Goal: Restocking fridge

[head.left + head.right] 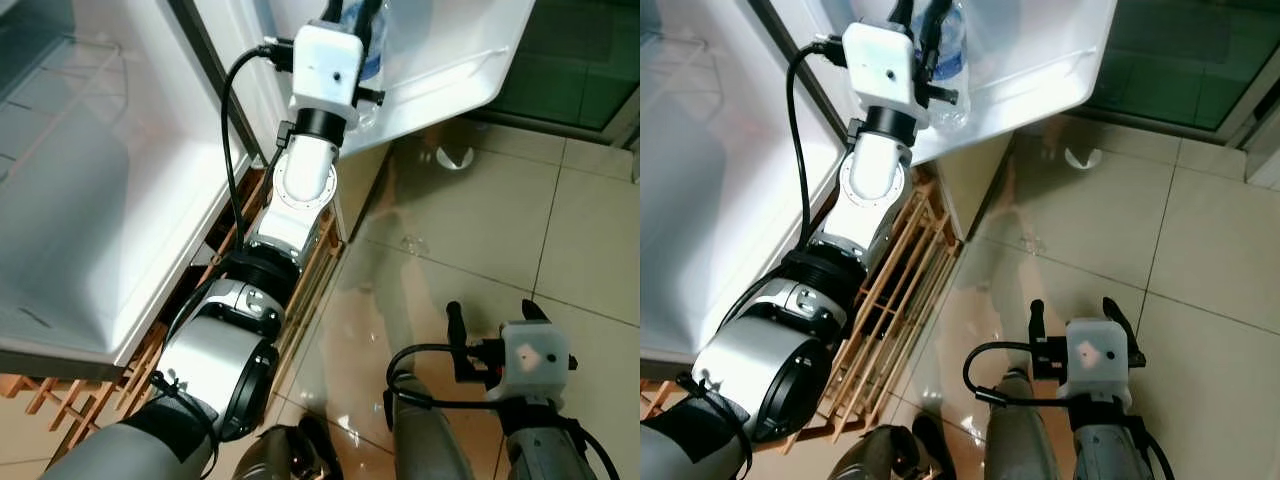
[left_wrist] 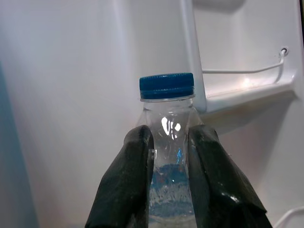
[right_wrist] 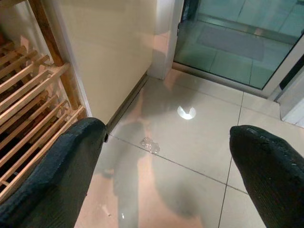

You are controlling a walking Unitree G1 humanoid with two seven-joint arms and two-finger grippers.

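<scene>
Nearest the head camera, the robot's silver left arm stretched up and forward from the shoulder, its left gripper (image 2: 168, 156) raised inside the open white fridge door (image 1: 455, 70). Both black fingers (image 2: 126, 180) pressed against the shoulder of a clear plastic water bottle with a blue screw cap (image 2: 167, 86), so the jaws were clamped narrowly on it. In the left wrist view the bottle stood upright between the fingers, just in front of a white door shelf (image 2: 247, 92) with a thin wire rail (image 2: 247, 71) above it; whether its base rested on anything could not be told.

Lower down, the right gripper (image 1: 1072, 320) hung well above the floor beside the robot's body, its two black fingers spread wide with nothing between them.

Beside the left arm, the white body of the fridge (image 1: 80, 200) filled the left side. A light wooden slatted rack (image 1: 890, 300) lay at its foot, partly under the arm. Glossy pale beige floor tiles (image 1: 480, 230) with thin grout lines spread to the right, reflecting the light. On them lay a small white reflection of a light and a small crumpled clear scrap (image 3: 149, 145). At the far edge, a green-tinted glass door in a metal frame (image 3: 237, 42) met the floor.
</scene>
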